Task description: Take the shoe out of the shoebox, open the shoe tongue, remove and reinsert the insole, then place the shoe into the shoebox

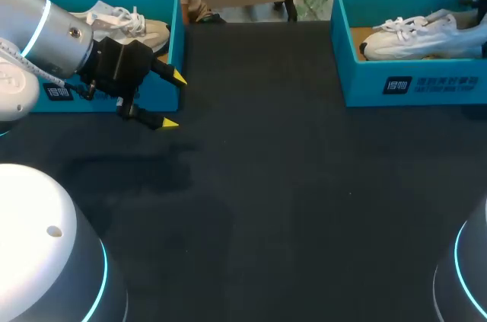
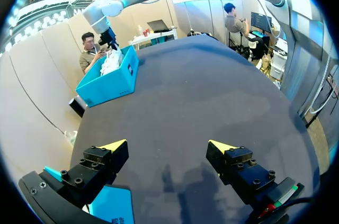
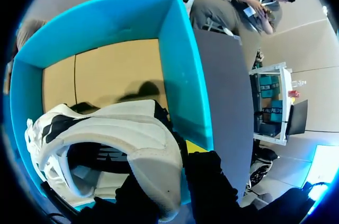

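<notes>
Judging from the right claw sunk inside the shoebox, heel of the white shoe lying right against it, looks like the last step, the putting-back, not yet done; the claw is pinching the heel. Calls next for setting the shoe down and letting go of that heel, then lifting the claw straight clear of the blue wall just beside it. Leave the left claw, spread wide and empty, well apart across the table.
</notes>
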`<state>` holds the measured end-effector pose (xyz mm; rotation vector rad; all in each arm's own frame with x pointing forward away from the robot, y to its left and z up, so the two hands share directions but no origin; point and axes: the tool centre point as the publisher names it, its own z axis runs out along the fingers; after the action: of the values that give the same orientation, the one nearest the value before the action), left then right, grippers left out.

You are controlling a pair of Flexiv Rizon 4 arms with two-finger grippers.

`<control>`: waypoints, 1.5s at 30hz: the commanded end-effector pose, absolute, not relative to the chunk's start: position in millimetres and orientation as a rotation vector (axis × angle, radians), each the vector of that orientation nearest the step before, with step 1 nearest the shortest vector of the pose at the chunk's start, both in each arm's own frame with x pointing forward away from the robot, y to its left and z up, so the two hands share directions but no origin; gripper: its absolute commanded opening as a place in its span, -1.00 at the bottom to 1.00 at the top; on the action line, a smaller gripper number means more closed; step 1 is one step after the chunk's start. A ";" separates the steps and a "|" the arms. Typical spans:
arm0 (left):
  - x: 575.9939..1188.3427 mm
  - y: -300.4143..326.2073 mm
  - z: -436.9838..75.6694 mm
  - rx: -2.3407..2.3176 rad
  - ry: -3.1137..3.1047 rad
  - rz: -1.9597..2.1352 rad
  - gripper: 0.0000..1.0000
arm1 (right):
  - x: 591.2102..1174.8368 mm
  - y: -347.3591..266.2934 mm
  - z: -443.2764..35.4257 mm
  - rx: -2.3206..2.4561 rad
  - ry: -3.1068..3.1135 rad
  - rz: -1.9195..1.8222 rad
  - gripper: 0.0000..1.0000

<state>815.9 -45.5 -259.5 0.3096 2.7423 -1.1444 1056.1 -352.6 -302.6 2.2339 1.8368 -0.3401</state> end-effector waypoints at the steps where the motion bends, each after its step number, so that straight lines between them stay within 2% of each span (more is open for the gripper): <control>1: 814.8 -45.7 -259.2 0.309 2.742 -1.141 1.00 | 1052.4 -353.4 -304.1 2.241 1.832 -0.336 -1.00; 45: 814.8 -45.7 -259.2 0.309 2.742 -1.141 1.00 | 1018.8 -363.6 -342.7 2.290 1.811 -0.370 -1.00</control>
<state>815.9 -45.5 -259.5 0.3096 2.7423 -1.1444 1016.7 -362.3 -339.7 2.2851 1.8056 -0.3745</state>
